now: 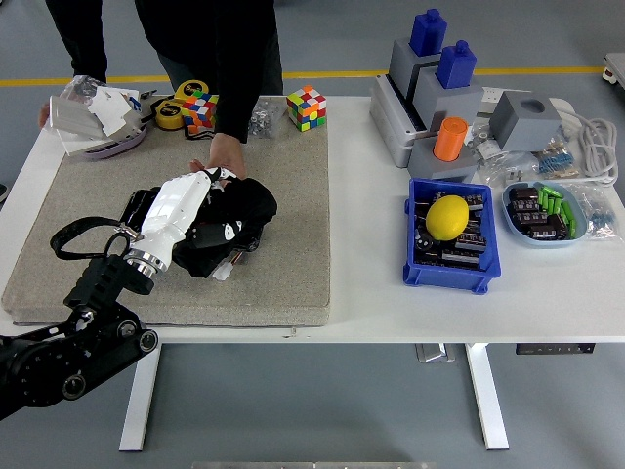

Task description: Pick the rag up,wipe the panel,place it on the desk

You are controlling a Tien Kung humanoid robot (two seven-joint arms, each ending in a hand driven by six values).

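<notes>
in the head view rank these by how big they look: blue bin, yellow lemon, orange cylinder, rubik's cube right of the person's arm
1. blue bin
2. yellow lemon
3. rubik's cube and orange cylinder: these look alike in size, and the cube sits farther from the camera, so no ranking between them.

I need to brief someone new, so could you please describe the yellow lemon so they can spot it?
Start at the white table and look to its right half, where a blue bin sits near the front edge. The lemon lies in it, the only round yellow thing among dark parts.
</notes>
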